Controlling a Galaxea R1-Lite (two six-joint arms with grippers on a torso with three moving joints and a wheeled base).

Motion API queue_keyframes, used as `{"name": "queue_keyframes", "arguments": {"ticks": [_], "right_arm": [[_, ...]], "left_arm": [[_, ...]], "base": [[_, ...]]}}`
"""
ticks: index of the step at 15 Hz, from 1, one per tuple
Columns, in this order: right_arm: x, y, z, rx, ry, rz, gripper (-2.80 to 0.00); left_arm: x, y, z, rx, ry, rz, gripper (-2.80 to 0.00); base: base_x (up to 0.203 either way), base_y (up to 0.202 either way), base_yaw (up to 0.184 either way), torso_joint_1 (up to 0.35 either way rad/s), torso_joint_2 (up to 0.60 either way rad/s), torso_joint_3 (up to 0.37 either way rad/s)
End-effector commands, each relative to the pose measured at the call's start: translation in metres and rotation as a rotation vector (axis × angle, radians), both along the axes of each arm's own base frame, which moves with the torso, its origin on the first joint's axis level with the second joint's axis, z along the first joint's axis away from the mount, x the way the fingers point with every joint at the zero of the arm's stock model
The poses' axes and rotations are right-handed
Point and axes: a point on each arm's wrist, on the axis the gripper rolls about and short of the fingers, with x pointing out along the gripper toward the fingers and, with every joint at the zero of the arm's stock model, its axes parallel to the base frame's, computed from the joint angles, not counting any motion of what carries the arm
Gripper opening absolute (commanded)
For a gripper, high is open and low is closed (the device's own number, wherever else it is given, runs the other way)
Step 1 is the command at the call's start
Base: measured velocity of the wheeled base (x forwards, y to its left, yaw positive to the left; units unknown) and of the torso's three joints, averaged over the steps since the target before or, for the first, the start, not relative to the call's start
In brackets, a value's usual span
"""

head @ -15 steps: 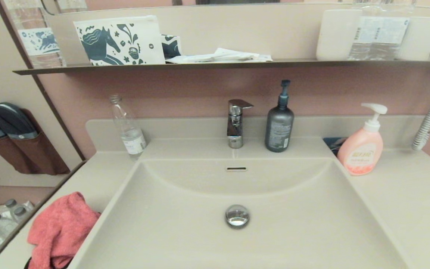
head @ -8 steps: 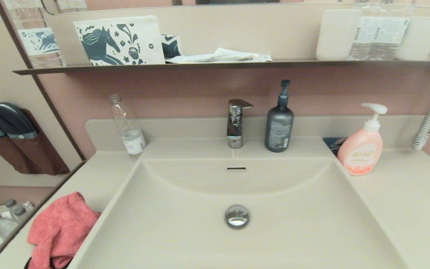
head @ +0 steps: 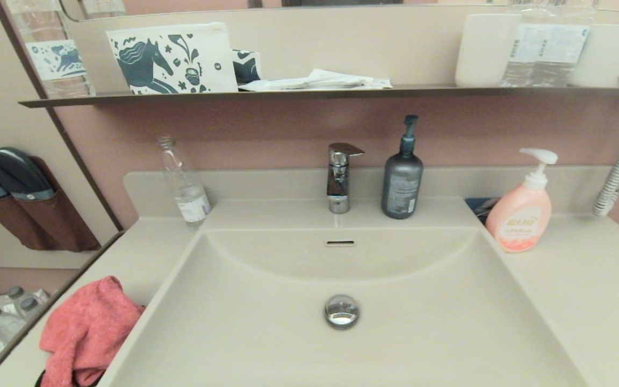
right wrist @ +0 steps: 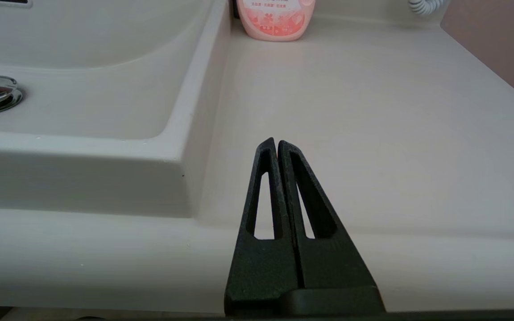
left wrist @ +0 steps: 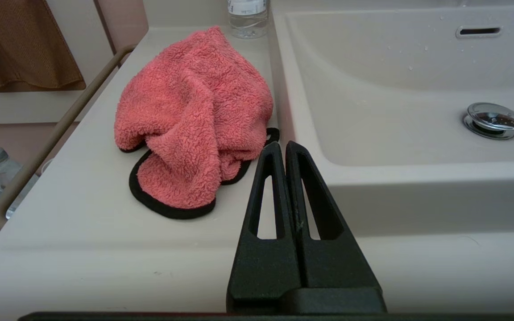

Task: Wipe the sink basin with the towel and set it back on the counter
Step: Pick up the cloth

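Observation:
The coral-pink towel (head: 86, 330) (left wrist: 192, 111), edged in black, lies crumpled on the counter (head: 127, 258) left of the sink basin (head: 266, 333), touching its rim. The basin has a chrome drain plug (head: 342, 310) and an overflow slot (head: 340, 243). My left gripper (left wrist: 282, 145) is shut and empty, in front of the vanity near the basin's front left corner, a short way right of the towel. My right gripper (right wrist: 275, 142) is shut and empty over the counter's front edge, right of the basin. Neither gripper shows in the head view.
A faucet (head: 339, 177), a dark pump bottle (head: 402, 177), a clear water bottle (head: 185, 185) and a pink soap pump bottle (head: 522, 212) stand along the back. A dark shelf (head: 309, 94) with a pouch and cups hangs above. A rail (left wrist: 56, 133) runs along the counter's left side.

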Motion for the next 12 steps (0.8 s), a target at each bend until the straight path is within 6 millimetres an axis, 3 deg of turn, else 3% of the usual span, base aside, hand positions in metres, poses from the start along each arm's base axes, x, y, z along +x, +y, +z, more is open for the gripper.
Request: {"name": "queue_keyframes", "arguments": {"ticks": [1, 12], "right_arm": [[0.0001, 0.0000, -0.0001, 0.002, 0.000, 0.000, -2.80], [0.0001, -0.0001, 0.0000, 0.074, 0.000, -0.006, -2.80]], "left_arm": [[0.0000, 0.0000, 0.0000, 0.001, 0.000, 0.000, -2.80], [0.0000, 0.0000, 0.0000, 0.000, 0.000, 0.000, -2.80]], "base": [[0.000, 0.000, 0.000, 0.000, 0.00, 0.000], [0.000, 0.000, 0.000, 0.000, 0.00, 0.000]]}}
